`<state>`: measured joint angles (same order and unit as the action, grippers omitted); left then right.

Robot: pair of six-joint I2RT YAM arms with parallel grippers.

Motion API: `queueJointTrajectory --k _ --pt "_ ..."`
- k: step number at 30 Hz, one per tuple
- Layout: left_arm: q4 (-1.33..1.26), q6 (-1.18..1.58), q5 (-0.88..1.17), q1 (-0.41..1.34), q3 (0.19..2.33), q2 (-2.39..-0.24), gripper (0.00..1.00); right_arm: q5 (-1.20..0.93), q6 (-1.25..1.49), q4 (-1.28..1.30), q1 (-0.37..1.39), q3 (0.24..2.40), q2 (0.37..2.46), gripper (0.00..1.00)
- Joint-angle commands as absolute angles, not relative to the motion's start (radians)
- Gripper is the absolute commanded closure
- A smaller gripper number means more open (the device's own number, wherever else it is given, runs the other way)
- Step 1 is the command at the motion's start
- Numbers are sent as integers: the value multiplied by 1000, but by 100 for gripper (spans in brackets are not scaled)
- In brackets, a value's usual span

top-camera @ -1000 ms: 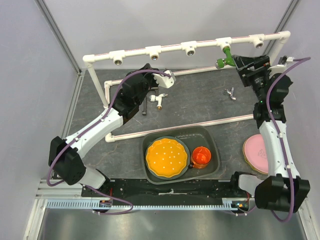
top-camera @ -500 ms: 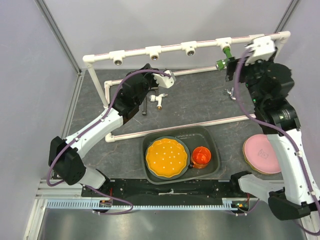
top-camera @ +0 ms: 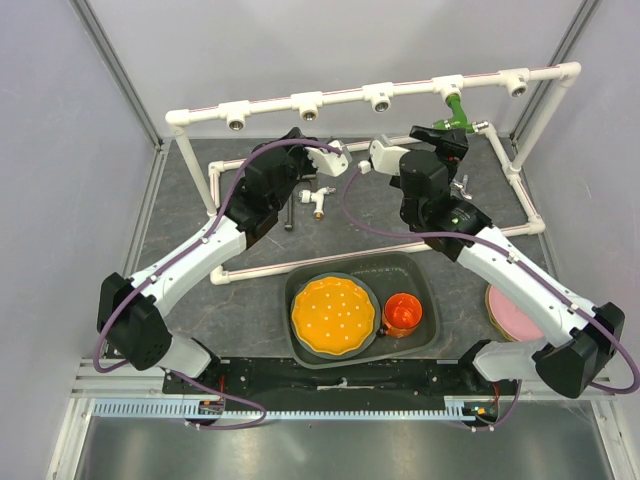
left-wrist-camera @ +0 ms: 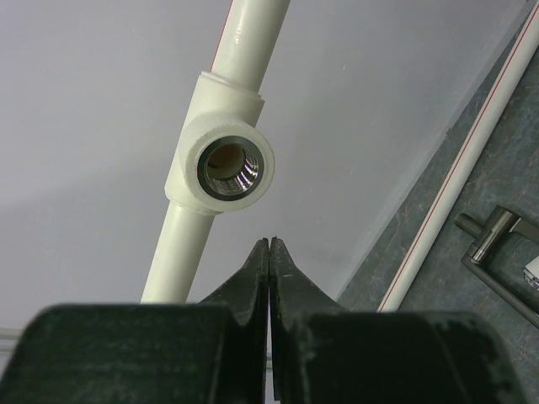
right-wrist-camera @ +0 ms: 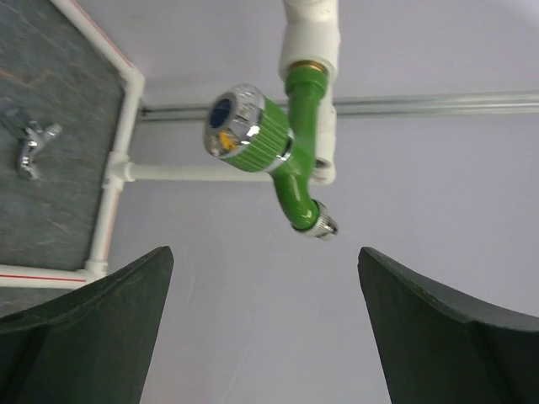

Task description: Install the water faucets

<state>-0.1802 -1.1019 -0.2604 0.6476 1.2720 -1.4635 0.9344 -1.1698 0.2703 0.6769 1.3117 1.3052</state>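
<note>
A green faucet (top-camera: 455, 112) with a silver tip hangs screwed into a white tee of the top PVC pipe (top-camera: 300, 97); it also shows in the right wrist view (right-wrist-camera: 278, 151). My right gripper (top-camera: 447, 137) is open and empty just below it, its jaws (right-wrist-camera: 263, 250) wide apart and clear of the spout. A white-handled white-and-brass faucet (top-camera: 318, 197) lies on the mat. A tiny silvery faucet (top-camera: 461, 187) lies beside my right arm and shows in the right wrist view (right-wrist-camera: 29, 143). My left gripper (left-wrist-camera: 269, 241) is shut and empty, just below an empty tee socket (left-wrist-camera: 227, 164).
A grey tray (top-camera: 420, 275) holds an orange plate (top-camera: 333, 315) and an orange cup (top-camera: 403, 313). A pink plate (top-camera: 515, 315) lies at the right, partly under my right arm. Low PVC frame pipes (top-camera: 500, 235) cross the mat. Grey walls stand behind the frame.
My right arm has shifted a little and turned its wrist and its gripper now sits below the green faucet. The left arm has not moved.
</note>
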Motion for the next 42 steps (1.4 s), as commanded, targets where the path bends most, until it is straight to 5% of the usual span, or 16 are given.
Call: queueJointTrajectory --k 1,9,18,21,27,30,42 --pt "-204 -1078 -256 649 1278 -1465 98 1083 -1362 83 670 1304 1304 2" --pt "-218 -1072 -259 650 1270 -1456 97 1052 -1374 -71 574 1298 1377 2" --pt "-288 -1011 -324 652 1278 -1408 52 1023 -1276 -115 519 1310 1424 5" --pt "-313 -971 -353 650 1285 -1401 45 1016 -1223 -112 514 1322 1430 17" --pt "-292 -817 -333 631 1316 -1376 38 967 -1071 -29 509 1365 1427 66" --pt "-267 -715 -284 606 1333 -1352 36 888 -899 83 496 1414 1414 81" --pt "-244 -540 -325 561 1379 -1319 34 346 -99 268 264 1459 1301 98"
